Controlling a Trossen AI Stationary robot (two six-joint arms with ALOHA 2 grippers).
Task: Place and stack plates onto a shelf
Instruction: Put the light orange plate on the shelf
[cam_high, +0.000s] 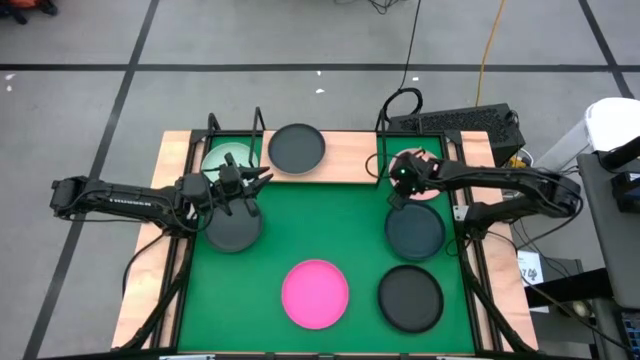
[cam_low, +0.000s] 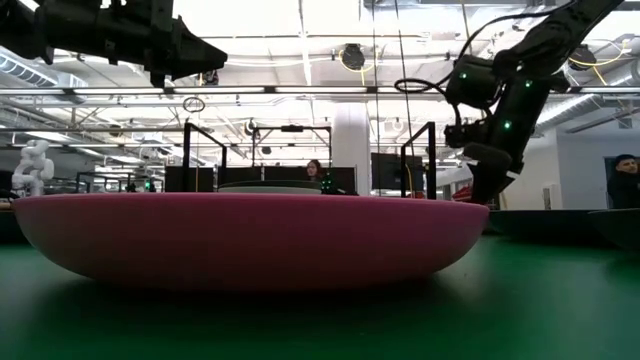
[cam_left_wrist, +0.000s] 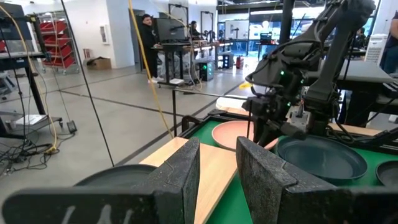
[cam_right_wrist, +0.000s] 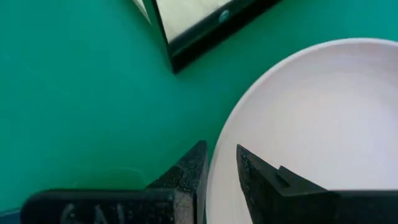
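The wooden shelf (cam_high: 345, 160) runs along the far side of the green mat (cam_high: 330, 225). A mint green plate (cam_high: 226, 158) lies on the mat beside the shelf and a dark plate (cam_high: 297, 148) lies on the shelf. My right gripper (cam_high: 405, 178) points down at the pale pink plate (cam_high: 420, 165) by the shelf's right end and is part open around its rim. My left gripper (cam_high: 262, 180) is open and empty. It hovers level above the mat's far left, beside a dark plate (cam_high: 232, 228). A dark grey plate (cam_high: 415, 230), a magenta plate (cam_high: 315, 293) and a black plate (cam_high: 410, 298) lie on the mat. My right gripper (cam_right_wrist: 221, 149) has the pale pink plate's rim (cam_right_wrist: 222, 177) between its two fingers, one finger over the plate's inside and one outside over the mat. The fingers come from above, pointing down. I cannot tell whether the plate is lifted or rests on the mat.
Black wire uprights stand at the shelf's left (cam_high: 235, 125) and right (cam_high: 400, 105). A black frame edge (cam_right_wrist: 205, 34) lies close to the pale pink plate. The mat's middle (cam_high: 320, 215) is bare. People and equipment show in the room beyond the table.
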